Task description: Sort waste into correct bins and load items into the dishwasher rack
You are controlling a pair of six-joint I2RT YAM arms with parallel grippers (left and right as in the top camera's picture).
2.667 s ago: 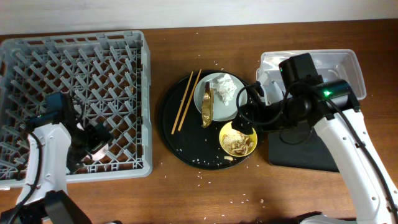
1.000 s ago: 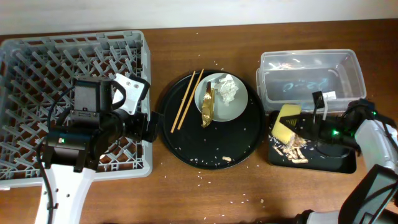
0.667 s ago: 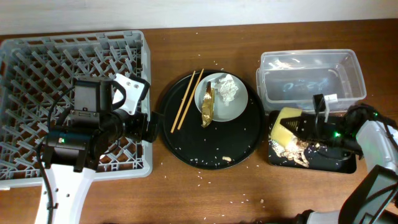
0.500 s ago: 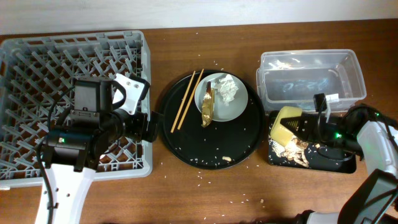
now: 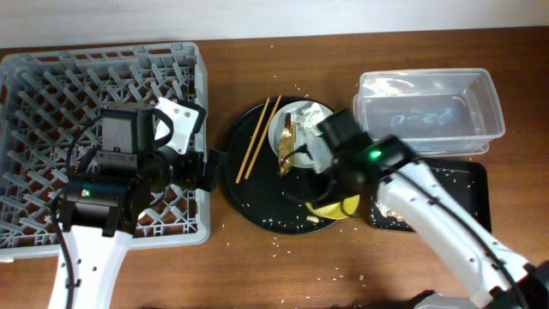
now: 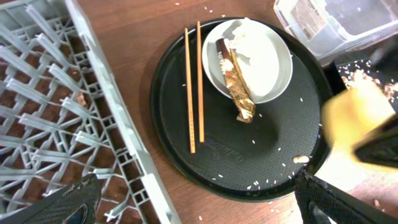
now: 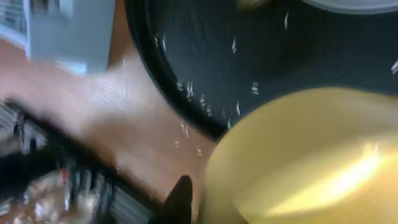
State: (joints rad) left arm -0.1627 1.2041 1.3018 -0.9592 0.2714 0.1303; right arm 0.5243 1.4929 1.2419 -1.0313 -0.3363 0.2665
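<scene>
My right gripper (image 5: 328, 194) is shut on the rim of the yellow bowl (image 5: 337, 207), held tilted over the round black tray's right edge; one finger (image 7: 180, 198) shows beside the blurred bowl (image 7: 311, 155). Brown-yellow food scraps (image 5: 396, 215) lie in the shallow black tray (image 5: 455, 184). The grey plate (image 5: 319, 148) carries a white tissue (image 5: 310, 117) and a gold wrapper (image 5: 287, 144). Wooden chopsticks (image 5: 257, 139) lie to its left. My left gripper (image 5: 202, 168) hangs open and empty over the right wall of the dishwasher rack (image 5: 51, 94).
The round black tray (image 5: 257, 202) sits between the rack and the bins, dotted with white crumbs. The clear tub (image 5: 429, 112) stands behind the shallow black tray. Crumbs are scattered on the wooden table (image 5: 283, 257) in front.
My right arm has swung left from the shallow black tray to the round tray, carrying the yellow bowl. The scraps stayed in the black tray. The left arm has risen and moved right.
</scene>
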